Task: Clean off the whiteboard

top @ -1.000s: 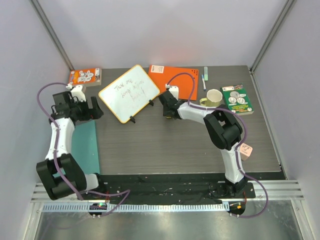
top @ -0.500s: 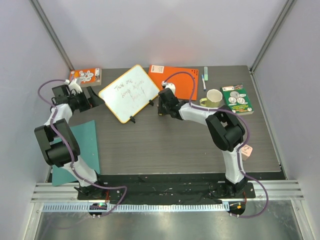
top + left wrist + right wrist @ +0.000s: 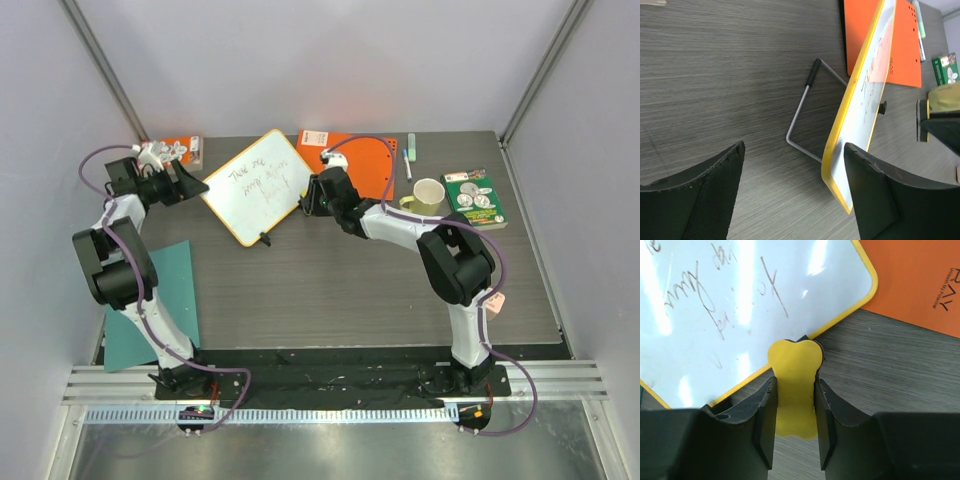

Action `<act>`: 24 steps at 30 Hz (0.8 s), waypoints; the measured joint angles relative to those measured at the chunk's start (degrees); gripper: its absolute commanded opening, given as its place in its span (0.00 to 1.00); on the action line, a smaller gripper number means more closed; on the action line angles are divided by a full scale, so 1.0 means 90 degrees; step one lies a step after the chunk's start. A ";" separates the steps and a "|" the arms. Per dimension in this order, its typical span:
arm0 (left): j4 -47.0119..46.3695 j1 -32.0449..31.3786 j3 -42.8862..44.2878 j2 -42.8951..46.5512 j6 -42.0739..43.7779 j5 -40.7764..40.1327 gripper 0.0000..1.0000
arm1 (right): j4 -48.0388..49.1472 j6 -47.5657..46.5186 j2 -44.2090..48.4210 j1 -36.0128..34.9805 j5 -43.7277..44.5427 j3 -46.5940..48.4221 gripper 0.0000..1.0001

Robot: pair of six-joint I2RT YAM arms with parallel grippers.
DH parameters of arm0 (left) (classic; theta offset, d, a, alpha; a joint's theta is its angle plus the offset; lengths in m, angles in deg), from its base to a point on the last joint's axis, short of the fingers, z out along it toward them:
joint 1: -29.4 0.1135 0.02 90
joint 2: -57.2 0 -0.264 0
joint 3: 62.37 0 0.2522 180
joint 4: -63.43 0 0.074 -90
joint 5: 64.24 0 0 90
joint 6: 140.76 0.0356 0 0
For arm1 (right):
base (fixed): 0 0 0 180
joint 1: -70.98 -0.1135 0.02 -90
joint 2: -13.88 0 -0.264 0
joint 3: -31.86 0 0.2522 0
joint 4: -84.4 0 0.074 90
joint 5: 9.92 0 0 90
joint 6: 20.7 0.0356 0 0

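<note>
Our wide-open left gripper (image 3: 794,147) now straddles the whiteboard (image 3: 860,115) edge, letting us wipe with the eraser (image 3: 794,365) pinched in our right gripper (image 3: 795,382).

White whiteboard (image 3: 258,185), yellow rim, dark handwriting. A printed orange sheet (image 3: 372,165), a teal sheet (image 3: 175,300), grey wood-grain counter (image 3: 330,280). Black right pincer (image 3: 795,383) clamps a yellow block (image 3: 794,360).

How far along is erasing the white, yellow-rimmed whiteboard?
Done: the right gripper is shut on a yellow bone-shaped pad at the edge of the white, yellow-rimmed whiteboard. In hand: the left gripper is open at the board's opposite corner, not gripping. Left: all the wiping; the dark handwriting looks untouched.
</note>
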 measured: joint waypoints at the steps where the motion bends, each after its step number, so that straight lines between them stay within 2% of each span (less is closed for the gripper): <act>1: -0.0012 -0.0017 0.0012 -0.0046 0.0010 0.0036 0.75 | 0.0044 0.0007 0.0000 0.0000 -0.0039 0.0017 0.01; 6: -0.0117 -0.0075 0.0044 -0.0216 0.0032 0.0299 0.79 | 0.0226 0.0053 -0.0049 0.0000 -0.0185 0.0277 0.01; 11: -0.0136 -0.0163 0.0301 -0.0413 0.0153 0.0644 0.76 | 0.0600 0.0158 -0.0187 0.0000 -0.0187 0.0525 0.01; 15: -0.0141 -0.0243 0.0622 -0.0588 0.0240 0.0886 0.62 | 0.0784 0.0221 -0.0333 0.0000 -0.0189 0.0537 0.01; 18: -0.0141 -0.0267 0.0690 -0.0675 0.0335 0.0967 0.48 | 0.0823 0.0245 -0.0432 0.0000 -0.0192 0.0537 0.01; 20: -0.0124 -0.0277 0.0690 -0.0726 0.0384 0.0993 0.45 | 0.0831 0.0267 -0.0466 0.0000 -0.0194 0.0537 0.01; 23: -0.0119 -0.0277 0.0675 -0.0736 0.0440 0.1018 0.36 | 0.0852 0.0289 -0.0466 0.0000 -0.0194 0.0546 0.01; 24: -0.0124 -0.0277 0.0673 -0.0733 0.0464 0.1022 0.27 | 0.0882 0.0294 -0.0469 0.0000 -0.0194 0.0549 0.01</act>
